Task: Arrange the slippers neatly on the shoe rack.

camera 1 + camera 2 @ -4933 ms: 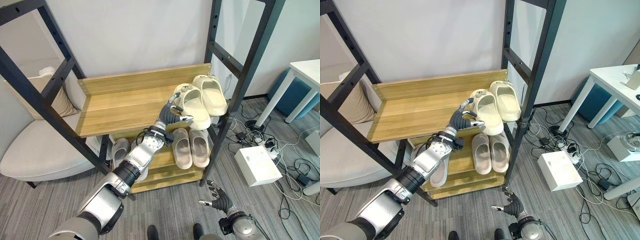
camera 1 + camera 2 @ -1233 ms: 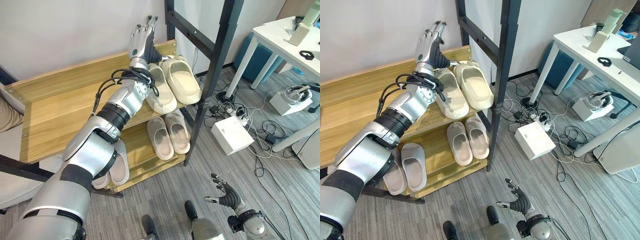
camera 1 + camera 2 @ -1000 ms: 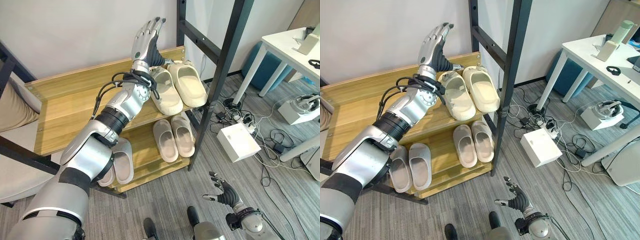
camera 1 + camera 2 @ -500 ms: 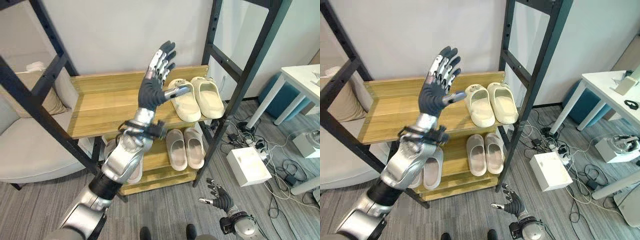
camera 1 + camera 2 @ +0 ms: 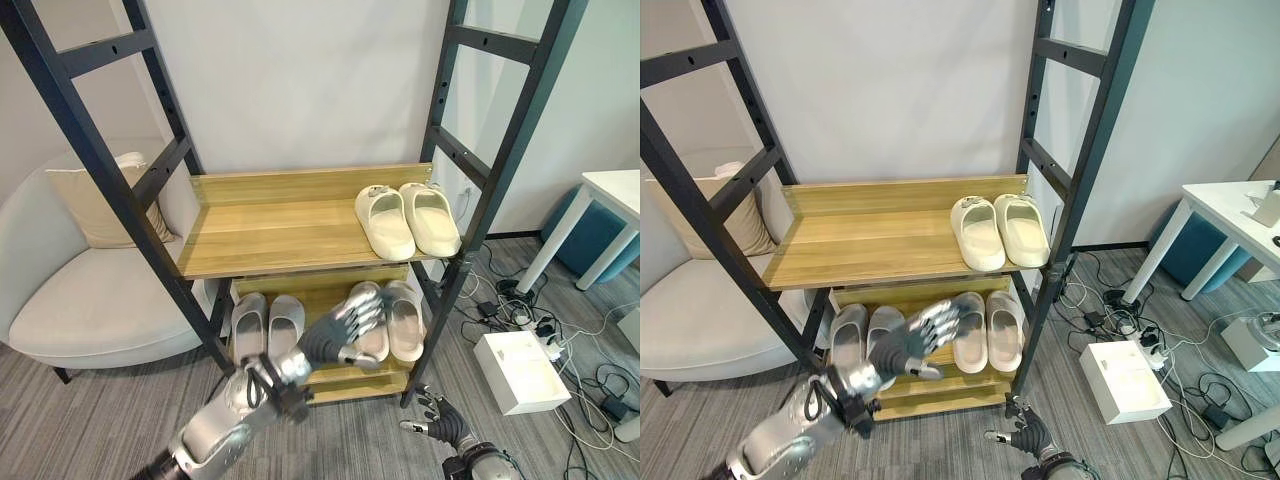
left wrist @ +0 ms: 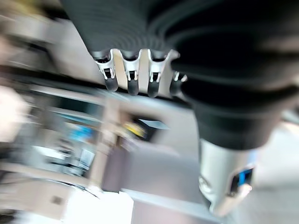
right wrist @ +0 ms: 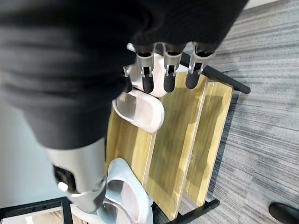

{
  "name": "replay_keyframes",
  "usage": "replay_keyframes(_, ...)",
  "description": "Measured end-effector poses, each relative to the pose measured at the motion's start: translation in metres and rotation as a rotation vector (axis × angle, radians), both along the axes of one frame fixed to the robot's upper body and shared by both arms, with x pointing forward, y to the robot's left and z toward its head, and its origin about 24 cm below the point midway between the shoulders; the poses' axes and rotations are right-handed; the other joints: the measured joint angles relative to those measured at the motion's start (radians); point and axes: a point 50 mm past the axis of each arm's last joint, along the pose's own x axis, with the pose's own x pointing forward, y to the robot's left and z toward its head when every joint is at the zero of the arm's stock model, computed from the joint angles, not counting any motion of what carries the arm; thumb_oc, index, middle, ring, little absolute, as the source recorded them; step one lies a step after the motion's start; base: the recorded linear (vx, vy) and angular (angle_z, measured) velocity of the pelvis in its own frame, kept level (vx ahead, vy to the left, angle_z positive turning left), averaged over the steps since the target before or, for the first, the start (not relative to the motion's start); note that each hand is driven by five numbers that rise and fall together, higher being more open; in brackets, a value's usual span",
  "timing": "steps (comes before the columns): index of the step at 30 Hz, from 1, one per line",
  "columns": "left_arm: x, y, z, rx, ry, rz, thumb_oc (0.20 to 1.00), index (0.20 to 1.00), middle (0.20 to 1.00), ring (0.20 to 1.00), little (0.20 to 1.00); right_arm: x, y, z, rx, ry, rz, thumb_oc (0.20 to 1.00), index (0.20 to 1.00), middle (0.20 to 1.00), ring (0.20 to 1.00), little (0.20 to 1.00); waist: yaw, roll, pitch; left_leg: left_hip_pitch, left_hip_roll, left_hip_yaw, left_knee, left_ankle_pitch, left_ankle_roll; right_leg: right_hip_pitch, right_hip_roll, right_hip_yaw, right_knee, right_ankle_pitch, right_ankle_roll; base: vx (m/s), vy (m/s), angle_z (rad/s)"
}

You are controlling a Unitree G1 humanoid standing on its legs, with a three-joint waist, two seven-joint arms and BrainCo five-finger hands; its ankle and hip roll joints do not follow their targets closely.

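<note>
White wall (image 5: 300,80), grey armchair (image 5: 80,300)

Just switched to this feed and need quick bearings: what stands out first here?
A cream slipper pair sits side by side at the right end of the shoe rack's upper shelf. Below it, a beige pair and a grey pair line the lower shelf. The left robot hand hangs open in front of the rack, holding nothing.

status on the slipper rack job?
Looks finished. Cream slipper pair sits side by side on the upper wooden shelf; beige pair and grey pair are lined up below. Left hand and right hand are open and empty. Nothing visibly left.
</note>
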Motion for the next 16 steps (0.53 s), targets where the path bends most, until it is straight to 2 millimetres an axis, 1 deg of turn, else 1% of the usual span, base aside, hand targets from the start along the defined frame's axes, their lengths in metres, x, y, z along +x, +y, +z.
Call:
replay_keyframes(2,-0.012,0.022,-0.039,0.076,0.141,0.148,1.000,1.000,1.000,1.000,1.000,0.003,-0.005,0.002,-0.005,-0.011,-0.028,1.000,1.000,1.000,1.000,1.000,-0.005,0.000,-0.001,0.006,0.000,0.008,0.000,-0.001,0.001,0.002,-0.001,0.015,0.000,0.000,0.000,0.00,0.019,-0.07)
replay_keyframes(3,-0.019,0.034,-0.054,0.152,0.186,0.196,1.000,1.000,1.000,1.000,1.000,0.006,-0.007,0.003,-0.007,-0.020,-0.034,1.000,1.000,1.000,1.000,1.000,0.005,-0.002,0.000,0.005,0.000,0.005,0.000,-0.001,0.001,0.003,-0.001,0.013,0.000,0.000,0.000,0.00,0.000,0.00)
replay_keyframes(4,-0.026,0.046,-0.067,0.213,0.231,0.250,1.000,1.000,1.000,1.000,1.000,0.008,-0.009,0.004,-0.009,-0.029,-0.044,1.000,1.000,1.000,1.000,1.000,0.003,-0.004,0.000,0.006,0.000,0.005,0.000,-0.001,0.001,0.003,0.000,0.013,0.000,0.000,0.000,0.00,0.021,0.04)
replay_keyframes(6,-0.036,0.058,-0.082,0.326,0.270,0.280,1.000,1.000,1.000,1.000,1.000,0.008,-0.014,0.005,-0.017,-0.033,-0.066,1.000,1.000,1.000,1.000,1.000,0.008,-0.008,0.000,0.007,-0.001,0.001,0.000,0.000,0.000,0.007,-0.001,0.009,0.000,0.000,0.000,0.00,0.025,0.06)
replay_keyframes(7,-0.039,0.060,-0.088,0.348,0.287,0.294,1.000,1.000,1.000,1.000,1.000,0.008,-0.015,0.005,-0.022,-0.035,-0.072,1.000,1.000,1.000,1.000,1.000,0.010,-0.010,0.000,0.009,-0.002,0.000,0.000,0.000,0.000,0.010,-0.001,0.007,0.000,0.000,0.000,-0.01,0.023,0.05)
replay_keyframes(8,-0.047,0.065,-0.103,0.388,0.349,0.351,1.000,1.000,1.000,1.000,1.000,0.008,-0.015,0.005,-0.025,-0.036,-0.078,1.000,1.000,1.000,1.000,1.000,0.014,-0.011,-0.002,0.015,-0.003,-0.001,0.000,0.000,0.001,0.015,-0.002,0.007,0.000,0.000,0.000,0.00,0.000,0.00)
replay_keyframes(11,-0.052,0.068,-0.110,0.421,0.373,0.398,1.000,1.000,1.000,1.000,1.000,0.008,-0.016,0.005,-0.028,-0.035,-0.083,1.000,1.000,1.000,1.000,1.000,0.018,-0.017,-0.007,0.015,-0.001,-0.005,0.000,0.000,0.000,0.018,-0.001,0.000,0.000,0.000,0.000,-0.01,0.005,0.03)
replay_keyframes(14,-0.056,0.076,-0.123,0.435,0.434,0.523,1.000,1.000,1.000,1.000,1.000,0.007,-0.017,0.004,-0.034,-0.029,-0.090,1.000,1.000,1.000,1.000,1.000,0.018,-0.019,-0.013,0.020,-0.001,-0.006,0.000,0.000,0.000,0.024,-0.001,-0.003,0.000,-0.001,-0.001,0.00,0.000,0.00)
replay_keyframes(16,-0.059,0.081,-0.127,0.439,0.462,0.578,1.000,1.000,1.000,1.000,1.000,0.007,-0.017,0.004,-0.039,-0.029,-0.099,1.000,1.000,1.000,1.000,1.000,0.018,-0.021,-0.014,0.021,-0.001,-0.007,0.000,0.000,0.000,0.025,-0.001,-0.004,0.000,-0.001,-0.001,0.00,0.000,0.00)
